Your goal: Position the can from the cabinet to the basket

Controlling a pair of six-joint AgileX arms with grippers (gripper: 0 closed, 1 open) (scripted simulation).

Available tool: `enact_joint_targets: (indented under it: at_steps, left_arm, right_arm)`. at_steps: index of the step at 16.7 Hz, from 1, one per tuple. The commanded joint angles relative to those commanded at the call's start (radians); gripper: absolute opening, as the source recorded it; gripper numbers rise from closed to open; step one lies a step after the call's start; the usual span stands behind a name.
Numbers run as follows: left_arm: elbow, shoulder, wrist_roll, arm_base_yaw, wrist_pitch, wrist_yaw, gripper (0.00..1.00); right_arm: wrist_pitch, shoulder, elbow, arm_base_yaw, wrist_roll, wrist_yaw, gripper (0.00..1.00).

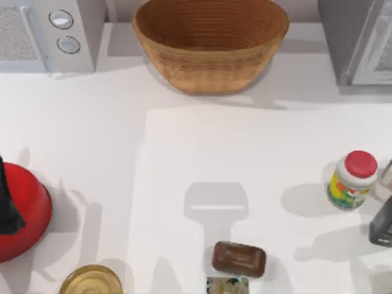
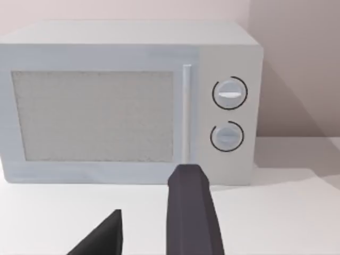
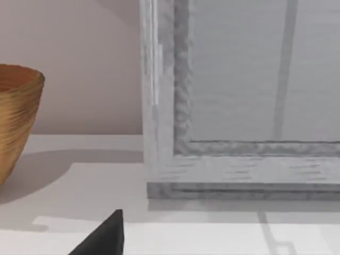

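Right gripper point(image 1: 382, 222) at the table's right edge; whether it is spread or pressed together cannot be told. Just beside it stands a red-lidded jar point(image 1: 352, 180). Ahead of it is the cabinet point(image 3: 239, 106), door shut; the can is presumably inside, behind that door. Farther off, to the gripper's left, is the basket point(image 1: 211, 43), empty. Left gripper point(image 2: 151, 194), spread and holding nothing, faces a microwave point(image 2: 106, 106). The can is likely rigid, light and smooth-walled: grasp it across the sides at mid-height, upright.

Bright, even light; soft grey shadows fall on the table point(image 1: 184, 184) beside each object.
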Motion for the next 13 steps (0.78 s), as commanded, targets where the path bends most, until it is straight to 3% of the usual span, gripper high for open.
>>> enact_joint_targets:
  at_steps: [7,13]
  left_arm:
    - [0.0,0.0,0.0,0.0,0.0,0.0,1.0]
    - [0.0,0.0,0.0,0.0,0.0,0.0,1.0]
  right_arm:
    - [0.034,0.036,0.025,-0.023,-0.002,-0.03,1.0]
    - [0.379,0.365,0.19,-0.258,-0.012,-0.321,1.0]
